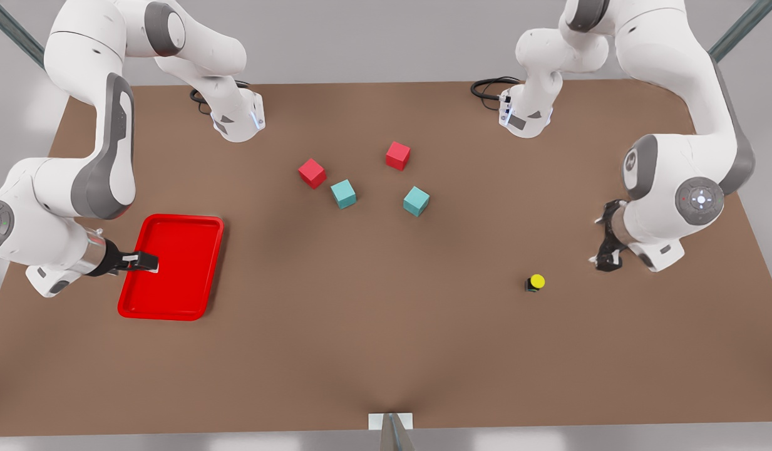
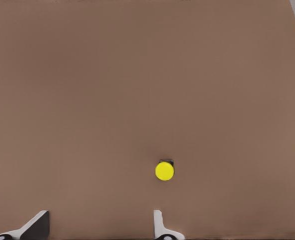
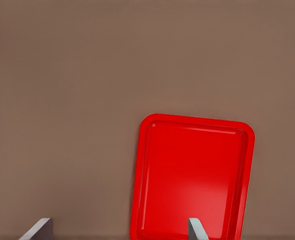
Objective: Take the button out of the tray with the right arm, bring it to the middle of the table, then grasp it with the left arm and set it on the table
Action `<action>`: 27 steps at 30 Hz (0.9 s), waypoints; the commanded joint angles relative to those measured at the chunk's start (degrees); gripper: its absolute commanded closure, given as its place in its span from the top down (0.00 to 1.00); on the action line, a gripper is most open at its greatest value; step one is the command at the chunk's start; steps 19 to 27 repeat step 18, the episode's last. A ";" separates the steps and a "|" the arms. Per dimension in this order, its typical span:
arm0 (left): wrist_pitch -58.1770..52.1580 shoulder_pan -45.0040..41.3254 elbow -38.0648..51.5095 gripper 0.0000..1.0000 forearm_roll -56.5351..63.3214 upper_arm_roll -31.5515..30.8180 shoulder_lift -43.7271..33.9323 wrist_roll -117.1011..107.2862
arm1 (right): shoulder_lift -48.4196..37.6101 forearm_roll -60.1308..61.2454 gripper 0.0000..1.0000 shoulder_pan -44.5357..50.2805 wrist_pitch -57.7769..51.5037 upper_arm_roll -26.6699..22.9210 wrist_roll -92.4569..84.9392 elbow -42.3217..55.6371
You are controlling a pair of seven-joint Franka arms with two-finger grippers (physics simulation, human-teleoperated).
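Though seemingly bare, tray (image 1: pixel 173 266), button (image 1: pixel 535 282), cubes apart.

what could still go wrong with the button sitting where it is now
1. The button stands on the table well toward the front view's right, close to the open left tool; a careless arm move could knock this small piece over.
2. It sits away from the table's middle, so the placement may not count.
3. The open right tool hovers over the red tray; dropping lower could bump its rim.
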 commanded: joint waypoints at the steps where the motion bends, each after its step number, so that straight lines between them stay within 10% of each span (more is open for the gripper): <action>1: 1.01 2.47 -4.14 1.00 -0.90 -1.53 -4.89 82.87 | -0.09 0.02 1.00 -0.01 -0.29 0.00 -0.03 0.03; 2: 9.64 2.29 -14.79 1.00 1.39 -1.62 -11.85 82.87 | -0.09 0.02 1.00 -0.01 -0.29 0.00 -0.03 0.03; 27: 5.42 1.59 -13.47 1.00 2.35 -4.08 -11.49 80.24 | 0.26 -0.07 1.00 0.17 0.06 0.00 -0.03 0.03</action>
